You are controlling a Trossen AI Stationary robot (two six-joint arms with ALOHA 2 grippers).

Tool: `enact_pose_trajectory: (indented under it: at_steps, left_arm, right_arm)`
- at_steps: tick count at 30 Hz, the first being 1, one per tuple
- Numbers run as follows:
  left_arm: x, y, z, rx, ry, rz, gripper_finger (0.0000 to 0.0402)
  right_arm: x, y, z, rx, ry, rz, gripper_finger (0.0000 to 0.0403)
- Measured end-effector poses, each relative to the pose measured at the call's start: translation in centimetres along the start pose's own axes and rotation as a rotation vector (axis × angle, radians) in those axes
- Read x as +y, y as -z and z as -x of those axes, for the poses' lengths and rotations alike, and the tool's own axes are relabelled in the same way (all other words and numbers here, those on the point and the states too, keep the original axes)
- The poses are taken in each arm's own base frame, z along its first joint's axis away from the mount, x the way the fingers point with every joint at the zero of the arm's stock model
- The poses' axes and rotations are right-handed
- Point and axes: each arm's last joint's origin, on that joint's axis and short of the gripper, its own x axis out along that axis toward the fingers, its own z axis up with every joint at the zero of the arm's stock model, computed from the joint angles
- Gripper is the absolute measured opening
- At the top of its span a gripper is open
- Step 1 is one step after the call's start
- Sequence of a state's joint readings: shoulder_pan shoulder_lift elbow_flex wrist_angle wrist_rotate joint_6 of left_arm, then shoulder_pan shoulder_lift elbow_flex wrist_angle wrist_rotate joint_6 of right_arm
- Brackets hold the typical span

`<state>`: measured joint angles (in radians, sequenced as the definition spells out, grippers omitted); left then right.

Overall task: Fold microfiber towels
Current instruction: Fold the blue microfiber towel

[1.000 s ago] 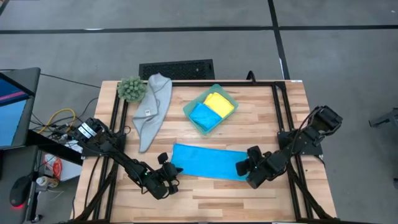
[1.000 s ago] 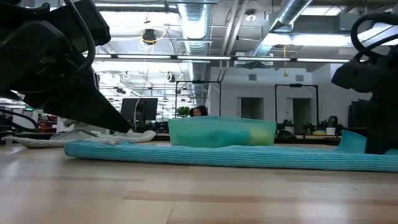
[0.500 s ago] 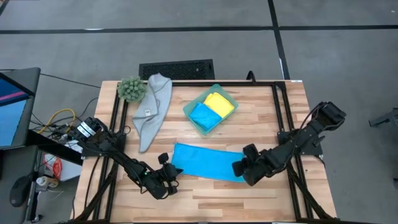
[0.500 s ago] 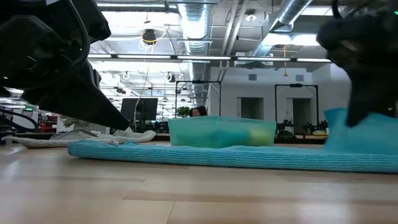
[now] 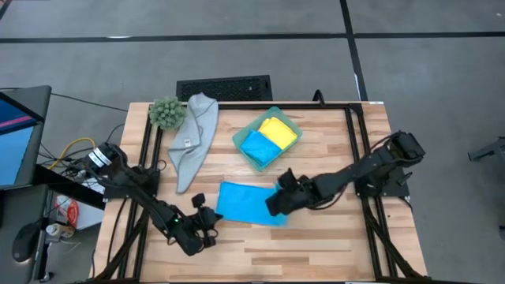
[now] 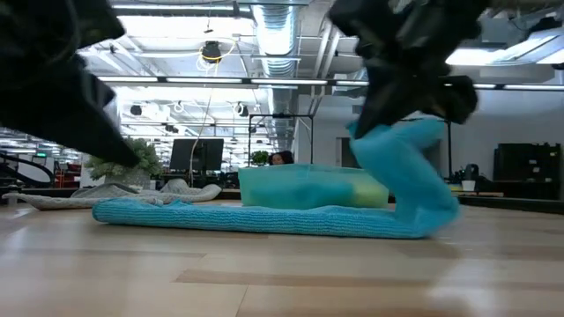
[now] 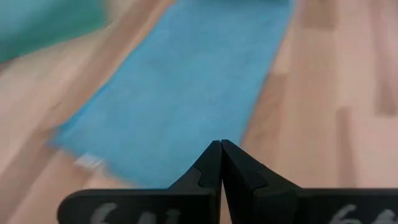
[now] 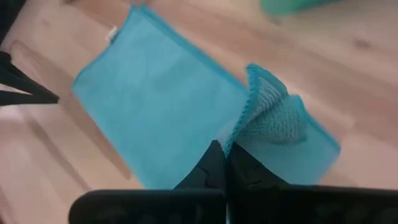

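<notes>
Two folded towels, blue [image 5: 256, 147] and yellow [image 5: 278, 130], apparently lie in the tray [image 5: 239, 140] at upper centre; the grey towel [image 5: 193, 138] waits unfolded, while the right tool [image 5: 276, 203], pinched shut on the flat blue towel [image 5: 241, 202], folds it and the left tool [image 5: 207, 229] is closed empty.

Open-plan office or lab: bare ceiling ducts [image 6: 269, 31], monitors [image 6: 196, 156], grey concrete floor [image 5: 237, 47] around wooden desk [image 5: 316, 237].

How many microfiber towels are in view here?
4: a grey towel beside the plant ball, yellow and blue folded towels in the tray, and a blue towel pinched by the right gripper.
</notes>
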<state>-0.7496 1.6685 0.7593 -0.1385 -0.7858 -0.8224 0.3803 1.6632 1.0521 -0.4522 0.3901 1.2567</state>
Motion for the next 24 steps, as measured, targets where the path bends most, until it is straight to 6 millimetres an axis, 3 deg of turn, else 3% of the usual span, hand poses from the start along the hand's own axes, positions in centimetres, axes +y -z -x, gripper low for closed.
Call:
enact_pose_trajectory:
  at_steps: [7, 16, 24]
  left_arm:
    - [1.8, 2.6, 0.7, 0.019, -0.151, 0.016, 0.0]
    - [2.5, 3.7, 0.2, 0.009, -0.129, 0.085, 0.0]
    - [2.8, 4.5, -0.3, -0.025, -0.069, 0.154, 0.0]
  right_arm:
    - [2.1, -2.4, -3.1, -0.001, -0.051, 0.049, 0.0008]
    - [5.0, -5.7, -5.8, -0.034, -0.079, 0.106, 0.0008]
    - [7.2, -7.4, -7.7, -0.024, -0.115, 0.148, 0.0008]
